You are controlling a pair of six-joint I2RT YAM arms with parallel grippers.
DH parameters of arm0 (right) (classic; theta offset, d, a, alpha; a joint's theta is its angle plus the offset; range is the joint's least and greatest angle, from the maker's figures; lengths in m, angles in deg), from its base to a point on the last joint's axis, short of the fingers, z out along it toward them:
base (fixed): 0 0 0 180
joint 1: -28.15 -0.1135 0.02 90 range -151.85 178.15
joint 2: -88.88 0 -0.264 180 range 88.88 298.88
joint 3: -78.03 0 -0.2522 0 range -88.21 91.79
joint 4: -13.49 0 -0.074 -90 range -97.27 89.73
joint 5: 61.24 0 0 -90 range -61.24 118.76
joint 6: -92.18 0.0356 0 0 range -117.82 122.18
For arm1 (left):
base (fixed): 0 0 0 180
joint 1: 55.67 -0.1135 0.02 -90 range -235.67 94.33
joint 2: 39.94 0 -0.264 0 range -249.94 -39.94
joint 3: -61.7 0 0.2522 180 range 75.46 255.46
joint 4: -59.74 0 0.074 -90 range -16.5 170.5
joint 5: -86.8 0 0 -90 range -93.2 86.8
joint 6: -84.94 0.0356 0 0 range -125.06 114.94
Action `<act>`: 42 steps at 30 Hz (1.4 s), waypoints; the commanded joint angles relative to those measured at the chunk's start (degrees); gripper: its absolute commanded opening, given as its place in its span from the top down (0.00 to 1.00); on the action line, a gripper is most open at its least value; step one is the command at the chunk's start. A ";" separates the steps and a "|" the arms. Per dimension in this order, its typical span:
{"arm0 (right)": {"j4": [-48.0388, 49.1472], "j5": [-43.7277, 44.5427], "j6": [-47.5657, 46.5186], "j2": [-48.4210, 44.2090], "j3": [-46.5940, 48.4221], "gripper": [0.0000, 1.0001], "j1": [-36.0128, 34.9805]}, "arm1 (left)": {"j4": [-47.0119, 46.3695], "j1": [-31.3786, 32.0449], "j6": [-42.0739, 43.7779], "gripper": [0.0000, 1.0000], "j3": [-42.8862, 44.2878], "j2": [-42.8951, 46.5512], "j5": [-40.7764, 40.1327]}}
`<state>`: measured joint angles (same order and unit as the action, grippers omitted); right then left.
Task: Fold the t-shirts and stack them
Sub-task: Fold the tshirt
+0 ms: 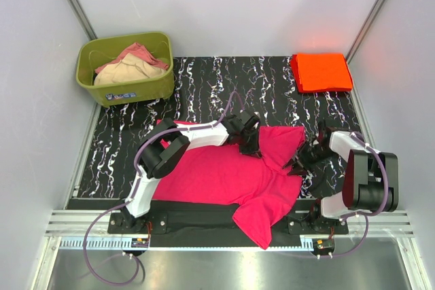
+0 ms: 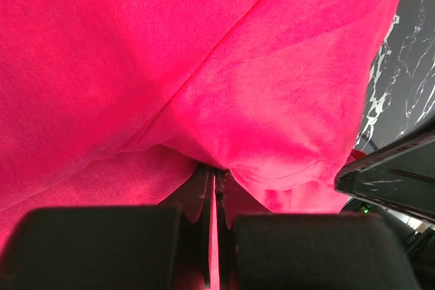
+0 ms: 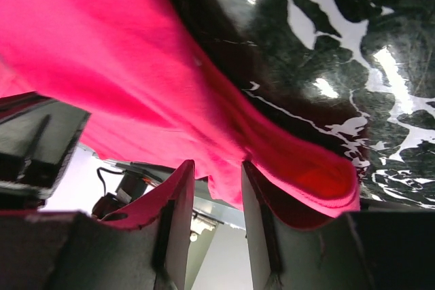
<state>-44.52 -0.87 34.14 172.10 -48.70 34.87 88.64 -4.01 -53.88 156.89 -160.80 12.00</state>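
Observation:
A hot pink t-shirt (image 1: 217, 174) lies spread over the black marbled mat (image 1: 224, 79), one sleeve hanging off the near edge. My left gripper (image 1: 255, 149) sits on its upper middle and is shut on a pinch of the pink cloth (image 2: 204, 66), the jaws (image 2: 215, 171) pressed together with a thin strip of fabric between them. My right gripper (image 1: 296, 164) is at the shirt's right sleeve. Its jaws (image 3: 217, 168) stand apart, with the pink hem (image 3: 102, 52) drooping into the gap at the tips. An orange-red t-shirt (image 1: 321, 73) lies folded at the far right corner.
An olive-green tub (image 1: 129, 92) holding beige and pink cloth (image 1: 132, 66) stands at the far left corner. White walls close in the sides and back. A metal rail (image 1: 224, 225) runs along the near edge between the arm bases.

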 commanded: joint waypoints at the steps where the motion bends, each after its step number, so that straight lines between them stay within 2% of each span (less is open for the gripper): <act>1: 1.71 0.00 0.90 0.28 -0.83 0.59 -0.83 | 1.92 -0.33 2.85 1.00 2.15 2.29 0.18; 11: -2.41 3.33 1.69 -1.82 -0.66 0.58 -1.80 | 2.35 -0.33 3.47 1.00 3.21 4.75 0.88; 16: -5.41 6.95 2.49 -3.94 -0.57 0.52 -1.97 | 2.35 -0.42 3.64 1.00 3.47 4.75 1.94; 25: -0.58 6.25 2.49 0.98 1.45 0.57 -1.97 | 1.91 -0.59 4.26 1.00 3.21 4.58 3.96; 26: -0.49 6.16 2.49 0.63 1.54 0.60 -1.97 | 1.74 -0.51 4.43 1.00 3.04 4.84 4.13; 32: 0.04 6.07 2.49 0.36 1.80 0.65 -1.97 | 1.65 -0.68 5.13 1.00 2.16 5.63 5.36; 35: -0.05 5.46 2.31 0.54 1.54 0.81 -1.97 | 1.65 -0.86 5.31 1.00 1.02 6.77 5.54; 36: -0.22 5.20 2.14 0.37 1.45 0.92 -1.97 | 1.65 -0.86 5.57 1.00 0.49 7.04 5.80; 37: -0.66 4.67 2.14 0.19 1.45 0.98 -1.97 | 1.65 -0.95 5.58 1.00 0.14 7.39 6.07; 42: -7.41 5.54 2.14 -4.37 3.29 1.00 -1.97 | 2.62 -1.74 5.66 1.00 -2.49 9.50 8.87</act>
<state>-46.72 5.12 36.33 171.77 -48.27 33.27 91.48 -4.99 -49.05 155.65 -155.29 17.00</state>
